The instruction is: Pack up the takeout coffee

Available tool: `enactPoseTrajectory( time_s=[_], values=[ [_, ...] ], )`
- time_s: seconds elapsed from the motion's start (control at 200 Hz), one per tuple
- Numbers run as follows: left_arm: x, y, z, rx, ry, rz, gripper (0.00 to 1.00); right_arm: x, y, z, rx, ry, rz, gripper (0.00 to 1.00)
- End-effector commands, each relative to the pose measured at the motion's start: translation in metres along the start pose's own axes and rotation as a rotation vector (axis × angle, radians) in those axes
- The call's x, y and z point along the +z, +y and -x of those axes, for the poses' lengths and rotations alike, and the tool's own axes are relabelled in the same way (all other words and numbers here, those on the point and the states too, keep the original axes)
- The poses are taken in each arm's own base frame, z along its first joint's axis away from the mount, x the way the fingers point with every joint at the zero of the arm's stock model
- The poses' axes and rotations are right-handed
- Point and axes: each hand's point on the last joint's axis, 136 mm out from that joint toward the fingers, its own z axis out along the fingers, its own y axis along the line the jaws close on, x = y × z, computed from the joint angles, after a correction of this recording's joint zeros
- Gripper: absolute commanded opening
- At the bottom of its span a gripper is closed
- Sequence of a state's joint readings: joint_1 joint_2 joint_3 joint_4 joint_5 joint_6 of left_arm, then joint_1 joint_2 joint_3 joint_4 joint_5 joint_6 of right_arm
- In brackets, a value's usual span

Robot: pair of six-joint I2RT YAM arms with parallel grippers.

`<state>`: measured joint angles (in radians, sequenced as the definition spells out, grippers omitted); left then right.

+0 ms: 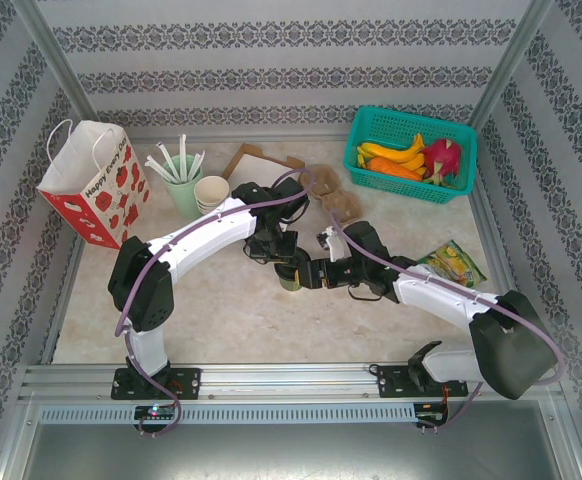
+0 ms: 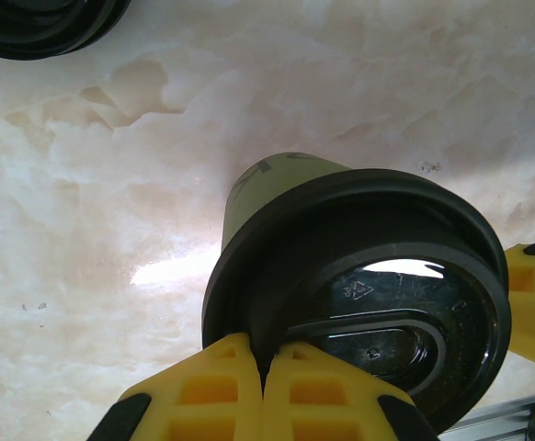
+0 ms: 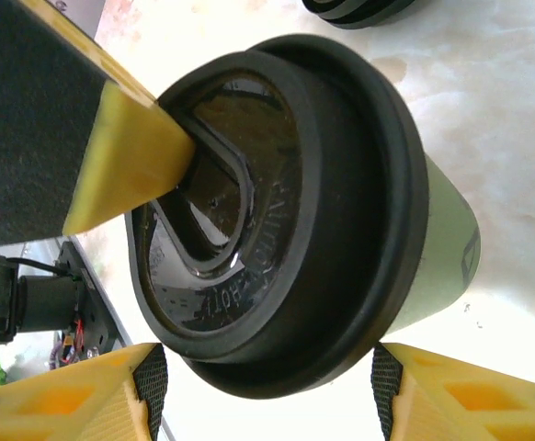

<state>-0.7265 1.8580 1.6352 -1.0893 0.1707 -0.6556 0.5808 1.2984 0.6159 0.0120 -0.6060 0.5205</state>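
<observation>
Left gripper (image 2: 263,372), its 2 fingers closed together, presses the black lid (image 2: 387,303) of the takeout coffee (image 2: 277,195); right gripper (image 3: 267,378) spreads astride it, apparently not touching.

Middle: coffee cup (image 1: 292,278) on table (image 1: 221,320), left gripper (image 1: 276,252) and right gripper (image 1: 317,272) close against it.
Back left: paper bag (image 1: 96,182), cup of sticks (image 1: 183,190).
Back right: fruit basket (image 1: 409,121).
Right edge: snack packet (image 1: 453,264).

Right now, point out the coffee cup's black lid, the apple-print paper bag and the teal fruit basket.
Black lid (image 3: 278,207): right wrist view, on its top face.
Paper bag (image 1: 99,185): top external view, on its apple-printed front.
Teal basket (image 1: 403,124): top external view, on its rear wall.
</observation>
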Motion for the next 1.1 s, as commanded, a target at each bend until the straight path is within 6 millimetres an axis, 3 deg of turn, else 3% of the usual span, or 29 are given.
enactPoseTrajectory(
  time_s=[0.0,0.245,0.425,0.5,0.595,0.669,0.729,0.804,0.949,1.094],
  values=[
    [0.028,0.011,-0.011,0.004,0.07,0.083,0.0,-0.003,0.003,0.003,-0.063,-0.034,-0.005,0.63],
    [0.032,0.01,-0.014,0.009,0.085,0.076,0.0,0.004,-0.009,0.0,-0.072,-0.018,-0.07,0.61],
    [0.041,0.011,-0.02,0.009,0.118,0.073,0.0,0.012,-0.039,-0.011,-0.04,0.008,-0.194,0.57],
    [0.054,0.021,-0.033,0.023,0.161,0.097,0.0,0.013,-0.067,-0.027,0.004,0.054,-0.304,0.54],
    [0.083,0.053,-0.065,0.026,0.274,0.185,0.0,0.014,-0.095,-0.059,0.06,0.13,-0.388,0.5],
    [0.101,0.065,-0.086,0.028,0.355,0.211,0.0,0.016,-0.107,-0.082,0.108,0.186,-0.404,0.49],
    [0.107,0.067,-0.089,0.034,0.363,0.211,0.0,0.017,-0.106,-0.09,0.13,0.204,-0.389,0.49],
    [0.099,0.066,-0.075,0.059,0.324,0.235,0.0,0.017,-0.093,-0.079,0.132,0.18,-0.344,0.5],
    [0.064,0.046,-0.033,0.128,0.191,0.224,0.0,0.006,-0.036,-0.012,0.122,0.031,-0.143,0.55],
    [0.031,0.032,-0.007,0.186,0.096,0.22,0.0,-0.018,-0.009,0.036,0.136,-0.066,-0.032,0.56]
  ],
)
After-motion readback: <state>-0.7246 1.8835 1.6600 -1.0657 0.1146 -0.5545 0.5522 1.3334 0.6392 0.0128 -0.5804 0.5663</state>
